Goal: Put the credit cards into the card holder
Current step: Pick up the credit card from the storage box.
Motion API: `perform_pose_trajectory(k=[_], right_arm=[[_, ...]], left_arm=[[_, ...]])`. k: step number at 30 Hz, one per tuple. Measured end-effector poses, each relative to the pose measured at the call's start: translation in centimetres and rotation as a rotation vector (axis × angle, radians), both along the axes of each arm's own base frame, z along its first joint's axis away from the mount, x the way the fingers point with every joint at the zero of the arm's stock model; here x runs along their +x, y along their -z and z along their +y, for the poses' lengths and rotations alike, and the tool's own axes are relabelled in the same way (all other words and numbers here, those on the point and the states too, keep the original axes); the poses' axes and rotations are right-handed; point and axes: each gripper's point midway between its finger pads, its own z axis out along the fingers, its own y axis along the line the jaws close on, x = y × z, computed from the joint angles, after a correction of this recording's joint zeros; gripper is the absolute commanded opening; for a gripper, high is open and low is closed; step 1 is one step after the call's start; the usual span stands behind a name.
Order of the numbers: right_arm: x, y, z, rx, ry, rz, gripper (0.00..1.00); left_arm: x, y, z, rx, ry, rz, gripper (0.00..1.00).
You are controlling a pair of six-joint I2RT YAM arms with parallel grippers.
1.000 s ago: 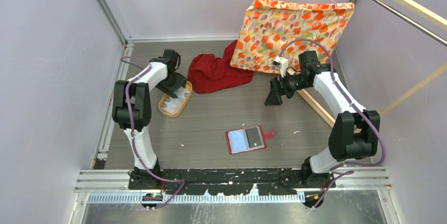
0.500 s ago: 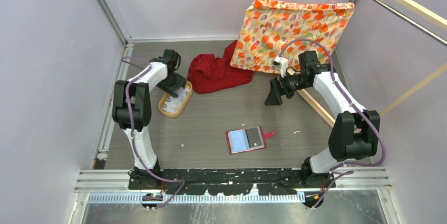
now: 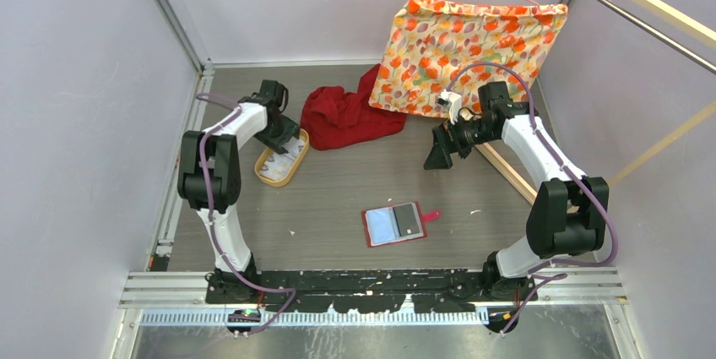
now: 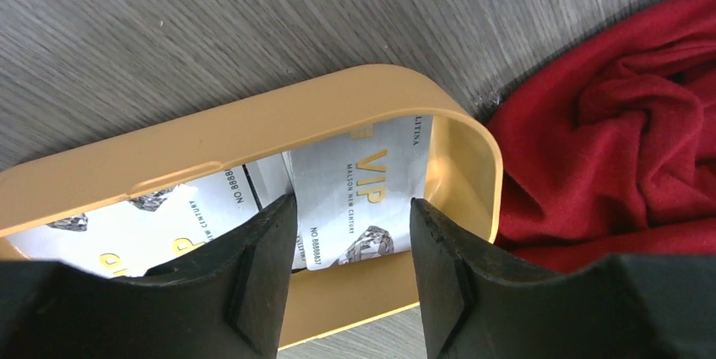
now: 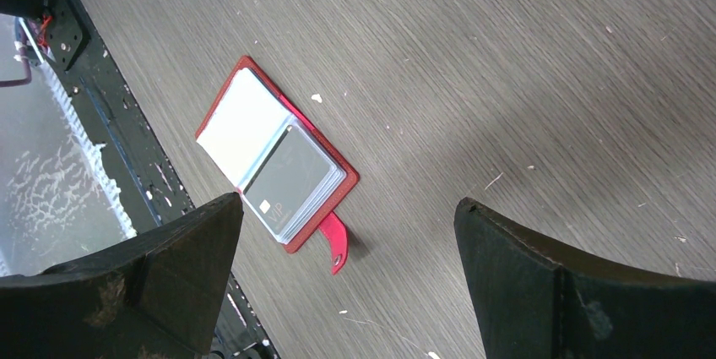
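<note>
Robot lab test cell — grey wood-grain table (image 3: pixel 338 190) walled by plain lilac panels (image 3: pixel 84 97), aluminium rail (image 3: pixel 160 290) at its near edge, floral cloth (image 3: pixel 456 46) hung at its far edge.

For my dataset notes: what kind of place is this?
Probably a robot test cell in a lab: plain walls enclose a grey table, two robot arms are bolted at its near edge, and a floral cloth hangs at the back.

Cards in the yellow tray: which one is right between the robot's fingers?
The white card with gold VIP letters, at the tray end nearest the red cloth. The other white cards lie left, partly behind a finger.
</note>
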Motion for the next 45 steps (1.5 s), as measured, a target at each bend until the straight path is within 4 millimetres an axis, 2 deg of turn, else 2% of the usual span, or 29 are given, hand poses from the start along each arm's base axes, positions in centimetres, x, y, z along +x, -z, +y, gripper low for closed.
perform_pose_trajectory(k=[7, 17, 25, 35, 45], right_arm=[[-0.1, 0.0, 0.0, 0.0, 0.0, 0.002, 1.0], [-0.1, 0.0, 0.0, 0.0, 0.0, 0.003, 1.0], [-0.1, 0.0, 0.0, 0.0, 0.0, 0.004, 1.0], [-0.1, 0.0, 0.0, 0.0, 0.0, 0.004, 1.0], [-0.1, 0.0, 0.0, 0.0, -0.001, 0.005, 1.0]], left_arm=[[-0.5, -0.3, -0.2, -0.034, 0.02, -0.101, 0.51], [-0.3, -0.8, -0.5, -0.095, 0.053, -0.232, 0.52], [0.9, -1.7, -1.3, -0.161, 0.079, -0.304, 0.52], [1.1, -1.7, -1.6, -0.18, 0.091, -0.325, 0.52], [1.1, -2.8, -2.3, -0.266, 0.13, -0.466, 0.52]])
